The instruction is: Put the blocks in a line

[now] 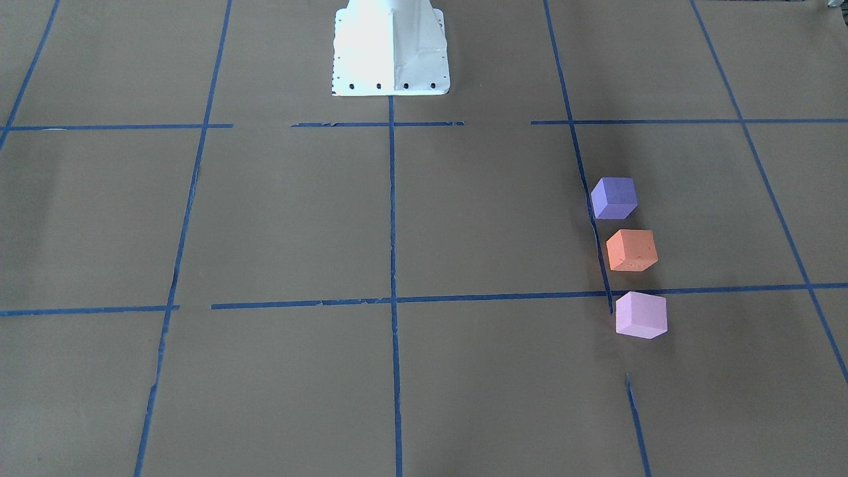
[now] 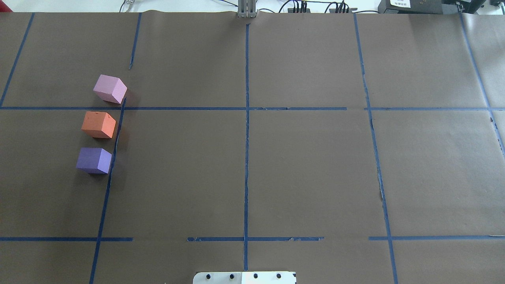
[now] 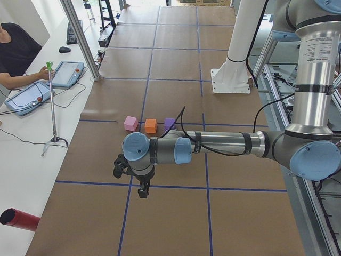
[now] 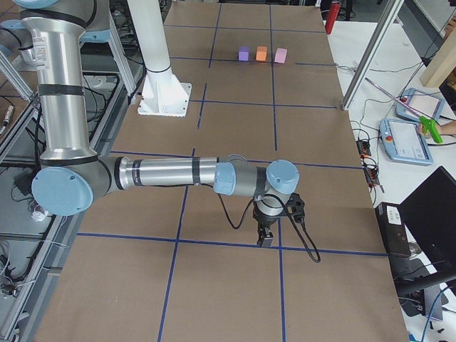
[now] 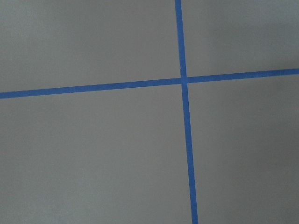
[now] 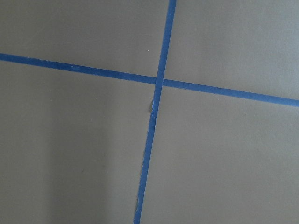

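Three blocks stand in a row on the brown paper, a little apart. In the overhead view the pale pink block [image 2: 110, 89] is farthest, the orange block [image 2: 99, 124] is in the middle and the violet-blue block [image 2: 94, 160] is nearest. The front view shows violet [image 1: 614, 197], orange [image 1: 632, 250] and pink [image 1: 640, 315]. My left gripper [image 3: 143, 189] hangs over the table well away from them, and shows only in the left side view. My right gripper [image 4: 265, 239] shows only in the right side view, far from the blocks. I cannot tell whether either is open or shut.
Blue tape lines cross the paper in a grid [image 2: 246, 108]. The white robot base [image 1: 391, 46] stands at the table's edge. An operator [image 3: 16, 53] with tablets sits beside the table. A thin stand [image 3: 52, 106] and a red cylinder [image 3: 18, 220] are off the table.
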`<act>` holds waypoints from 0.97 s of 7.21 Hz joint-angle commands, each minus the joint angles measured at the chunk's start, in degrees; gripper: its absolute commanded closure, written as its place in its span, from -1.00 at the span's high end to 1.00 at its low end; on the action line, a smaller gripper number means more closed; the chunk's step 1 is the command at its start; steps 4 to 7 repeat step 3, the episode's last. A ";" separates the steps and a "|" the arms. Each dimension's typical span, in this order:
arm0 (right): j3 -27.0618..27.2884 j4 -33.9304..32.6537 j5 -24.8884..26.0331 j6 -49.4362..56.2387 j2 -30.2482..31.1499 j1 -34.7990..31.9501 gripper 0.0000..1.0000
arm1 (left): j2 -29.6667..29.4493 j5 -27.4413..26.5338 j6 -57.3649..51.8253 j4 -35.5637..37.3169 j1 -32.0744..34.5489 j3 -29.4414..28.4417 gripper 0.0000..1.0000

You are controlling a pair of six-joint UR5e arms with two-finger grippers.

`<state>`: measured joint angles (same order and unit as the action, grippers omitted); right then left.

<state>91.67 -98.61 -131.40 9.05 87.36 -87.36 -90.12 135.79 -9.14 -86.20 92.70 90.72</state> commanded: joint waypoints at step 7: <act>0.00 0.00 0.00 0.00 0.00 0.00 1.00 | -0.59 0.00 0.08 -0.02 -0.06 -0.19 1.00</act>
